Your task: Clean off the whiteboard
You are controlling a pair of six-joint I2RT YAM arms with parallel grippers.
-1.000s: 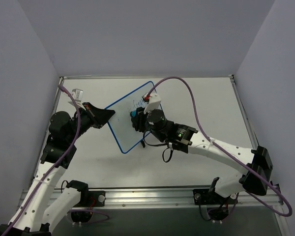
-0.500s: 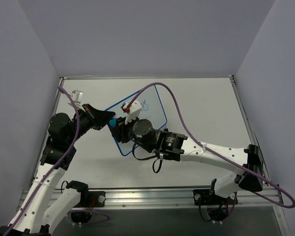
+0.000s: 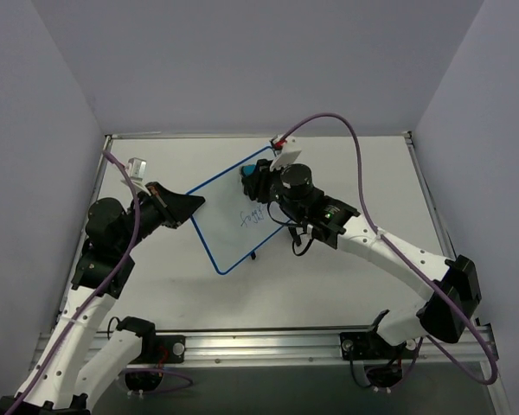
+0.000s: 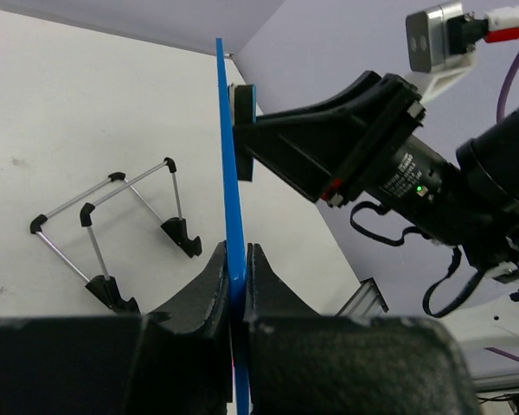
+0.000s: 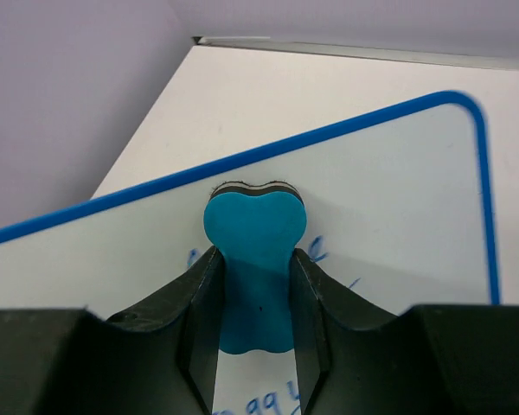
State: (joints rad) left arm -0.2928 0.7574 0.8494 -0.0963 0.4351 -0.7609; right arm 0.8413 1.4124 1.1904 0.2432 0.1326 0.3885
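Observation:
The whiteboard (image 3: 229,233) is a white board in a thin blue frame, held up off the table at a slant. My left gripper (image 3: 193,203) is shut on its left edge; in the left wrist view the board (image 4: 227,156) runs edge-on between the shut jaws of that gripper (image 4: 236,268). My right gripper (image 3: 253,183) is shut on a teal eraser (image 3: 246,176), pressed against the board near its far edge. In the right wrist view the eraser (image 5: 255,251) sits between the fingers of the right gripper (image 5: 255,294), flat on the board (image 5: 398,199). Blue writing (image 3: 253,216) shows mid-board.
A small wire stand with black feet (image 4: 112,233) lies on the white table beneath the board. Purple walls close in on the left, right and back. A metal rail (image 3: 259,346) runs along the near edge by the arm bases.
The right gripper swept the eraser down to the board's left end, close to the left gripper, then back up to the far edge. The left gripper stayed clamped on the board.

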